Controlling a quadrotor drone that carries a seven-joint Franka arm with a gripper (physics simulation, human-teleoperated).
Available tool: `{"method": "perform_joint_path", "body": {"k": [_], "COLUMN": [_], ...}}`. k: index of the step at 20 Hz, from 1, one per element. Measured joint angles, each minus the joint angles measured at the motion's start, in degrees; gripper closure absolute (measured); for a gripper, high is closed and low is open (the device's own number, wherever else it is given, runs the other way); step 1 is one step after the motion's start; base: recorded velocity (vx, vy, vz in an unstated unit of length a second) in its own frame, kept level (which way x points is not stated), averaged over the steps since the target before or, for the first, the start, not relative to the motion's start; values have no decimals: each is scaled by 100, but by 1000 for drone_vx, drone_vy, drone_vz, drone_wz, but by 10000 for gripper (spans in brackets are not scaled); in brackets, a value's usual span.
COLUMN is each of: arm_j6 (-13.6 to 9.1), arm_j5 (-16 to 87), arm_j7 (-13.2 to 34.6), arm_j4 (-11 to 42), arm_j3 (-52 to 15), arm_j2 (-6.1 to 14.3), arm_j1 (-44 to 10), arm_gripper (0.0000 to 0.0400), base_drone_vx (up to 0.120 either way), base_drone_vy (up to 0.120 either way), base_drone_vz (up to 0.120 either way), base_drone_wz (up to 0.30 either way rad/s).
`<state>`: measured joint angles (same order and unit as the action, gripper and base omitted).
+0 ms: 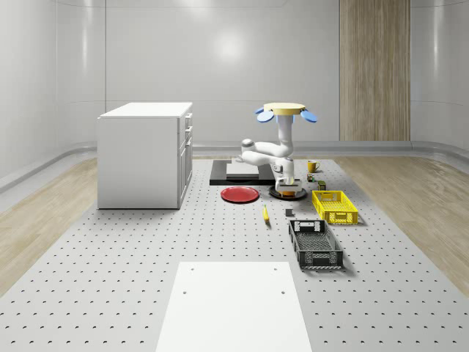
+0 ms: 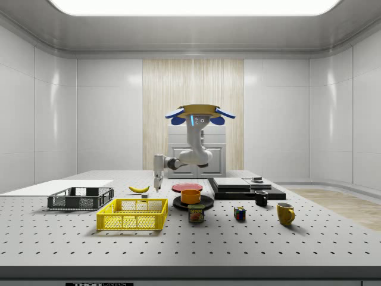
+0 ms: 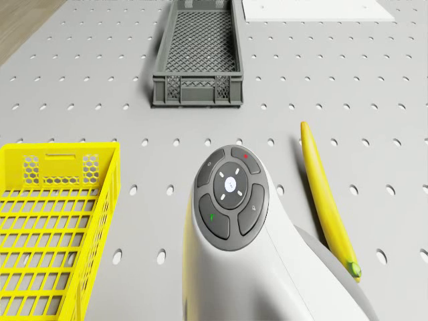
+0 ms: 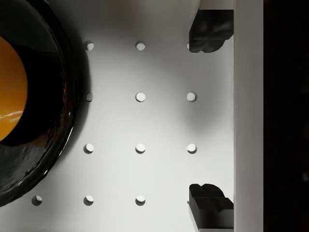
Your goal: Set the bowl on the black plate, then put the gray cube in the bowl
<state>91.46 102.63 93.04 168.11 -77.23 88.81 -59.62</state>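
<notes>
A yellow-topped quadrotor drone (image 2: 199, 111) hovers above the perforated grey counter (image 1: 132, 257), its white arm bent downward. The jaws (image 4: 208, 118) hang wide open and empty over bare counter just beside the glossy black plate (image 4: 65, 87). The orange bowl (image 2: 191, 195) already sits on that plate. The small gray cube (image 1: 289, 213) lies nearby on the counter. Descending carelessly, the open jaws could clip the plate rim and dislodge the bowl.

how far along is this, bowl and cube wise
Step one looks done: the orange bowl sits on the black plate. In hand is nothing: the hand is open over bare table beside the plate, the drone hovering above. The gray cube remains on the table, not yet picked up.
</notes>
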Motion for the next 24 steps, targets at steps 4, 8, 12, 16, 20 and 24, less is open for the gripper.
{"method": "perform_joint_path", "body": {"k": [4,8,12,16,20,24], "arm_j6": [6,12,18,23,51,149], "arm_j5": [-3,-5,-8,-10,57,336], "arm_j7": [1,2,3,4,5,6], "arm_j4": [0,-1,-1,-1,-14,-72], "arm_j3": [-1,-3,-4,-5,66,358], "arm_j2": [7,13,19,24,36,59], "arm_j1": [-2,-3,-5,-6,-16,-57], "arm_gripper": [0,0,0,0,0,0], "base_drone_vx": [120,120,120,120,30,0], "base_drone_vy": [0,0,-30,-20,0,0], "base_drone_vz": [0,-20,-60,0,0,0], "base_drone_wz": [0,0,0,0,0,0]}}
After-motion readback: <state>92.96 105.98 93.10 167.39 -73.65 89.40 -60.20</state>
